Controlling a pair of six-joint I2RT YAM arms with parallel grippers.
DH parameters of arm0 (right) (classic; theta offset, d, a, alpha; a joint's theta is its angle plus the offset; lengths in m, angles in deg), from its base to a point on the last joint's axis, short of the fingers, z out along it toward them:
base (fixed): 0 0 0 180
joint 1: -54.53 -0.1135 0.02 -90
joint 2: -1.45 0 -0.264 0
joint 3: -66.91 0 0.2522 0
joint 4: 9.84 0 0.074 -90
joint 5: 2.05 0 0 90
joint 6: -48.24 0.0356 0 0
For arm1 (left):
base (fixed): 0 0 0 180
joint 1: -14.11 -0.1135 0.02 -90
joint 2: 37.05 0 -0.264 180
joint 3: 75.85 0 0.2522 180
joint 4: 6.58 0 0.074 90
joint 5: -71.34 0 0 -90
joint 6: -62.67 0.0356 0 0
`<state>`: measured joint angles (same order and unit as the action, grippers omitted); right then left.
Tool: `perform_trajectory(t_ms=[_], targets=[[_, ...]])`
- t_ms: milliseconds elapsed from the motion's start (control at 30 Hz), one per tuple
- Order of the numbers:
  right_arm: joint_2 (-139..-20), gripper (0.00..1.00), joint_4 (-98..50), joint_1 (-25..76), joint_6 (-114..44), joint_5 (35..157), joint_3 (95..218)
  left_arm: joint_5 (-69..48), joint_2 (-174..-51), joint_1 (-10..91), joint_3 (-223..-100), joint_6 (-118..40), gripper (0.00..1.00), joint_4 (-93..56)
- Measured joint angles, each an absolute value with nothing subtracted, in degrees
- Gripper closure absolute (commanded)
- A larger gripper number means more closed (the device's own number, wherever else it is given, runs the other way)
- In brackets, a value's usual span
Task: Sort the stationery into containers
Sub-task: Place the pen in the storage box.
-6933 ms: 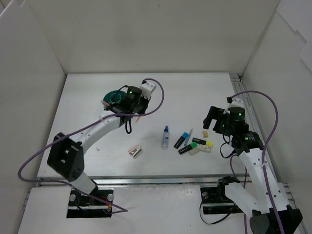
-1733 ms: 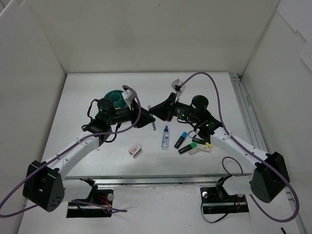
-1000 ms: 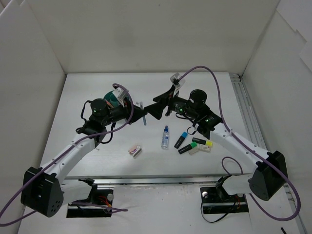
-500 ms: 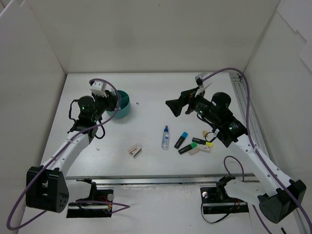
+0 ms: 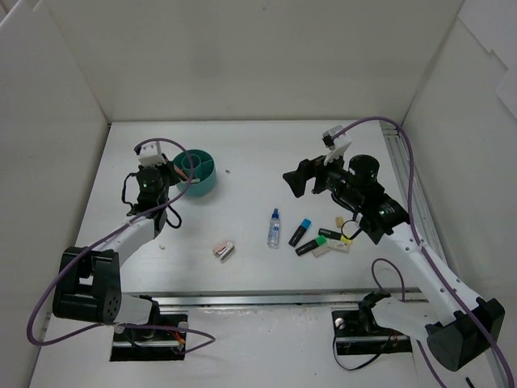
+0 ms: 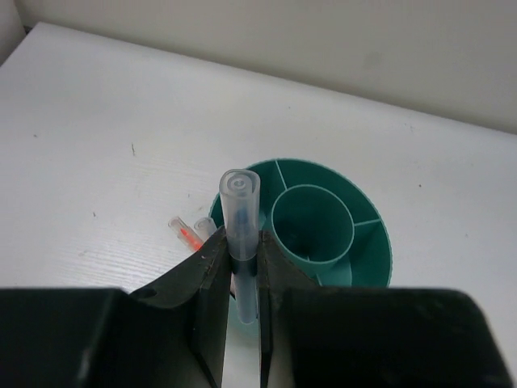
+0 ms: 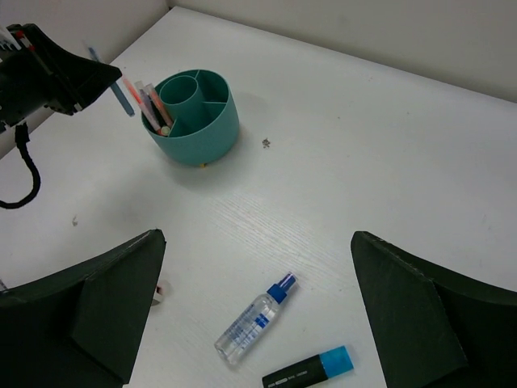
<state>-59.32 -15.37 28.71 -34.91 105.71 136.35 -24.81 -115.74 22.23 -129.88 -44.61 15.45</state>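
My left gripper [image 6: 241, 252] is shut on a clear pen with a blue core [image 6: 240, 202]. It holds the pen upright over the near left rim of the round teal tub [image 6: 367, 242]. An orange pen and another clear one [image 6: 187, 234] stand in the tub's outer compartment. In the top view the left gripper [image 5: 176, 173] is at the tub's [image 5: 203, 184] left side. My right gripper [image 5: 296, 183] hangs open and empty above the table. Below it lie the blue-capped bottle [image 7: 254, 319] and a blue highlighter [image 7: 311, 370].
Green and yellow highlighters [image 5: 331, 240] lie beside the blue highlighter [image 5: 300, 232] and the bottle [image 5: 274, 227], at the table's middle right. A pink and white eraser [image 5: 224, 250] lies alone near the front. White walls close in the table on three sides.
A second ago both grippers met at the pen mid-table. The right gripper has opened and pulled back right. The left gripper has carried the pen left to the tub.
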Motion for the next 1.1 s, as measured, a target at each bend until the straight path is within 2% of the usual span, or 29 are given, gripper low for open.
perform_trajectory(t_ms=[733, 933, 967, 1033, 1100], targets=[[-59.69, 0.02, -16.57, 32.18, -35.87, 106.19, 133.68, -24.09, -126.58, 21.75, -130.21, -48.44, 1.00, 28.94], [-60.11, 0.02, -17.23, 32.88, -35.87, 106.41, 133.55, -24.85, -126.74, 21.75, -130.19, -50.40, 0.86, 27.58], [-60.11, 0.02, -17.25, 32.97, -35.87, 106.41, 133.55, -25.09, -126.72, 21.75, -130.10, -50.67, 0.77, 27.23], [-60.11, 0.02, -17.40, 33.14, -35.87, 106.43, 133.53, -25.68, -126.37, 21.75, -129.51, -51.21, 0.76, 26.73], [-60.11, 0.02, -17.45, 33.23, -35.87, 106.43, 133.53, -26.47, -125.69, 21.75, -128.63, -51.63, 0.63, 26.05]])
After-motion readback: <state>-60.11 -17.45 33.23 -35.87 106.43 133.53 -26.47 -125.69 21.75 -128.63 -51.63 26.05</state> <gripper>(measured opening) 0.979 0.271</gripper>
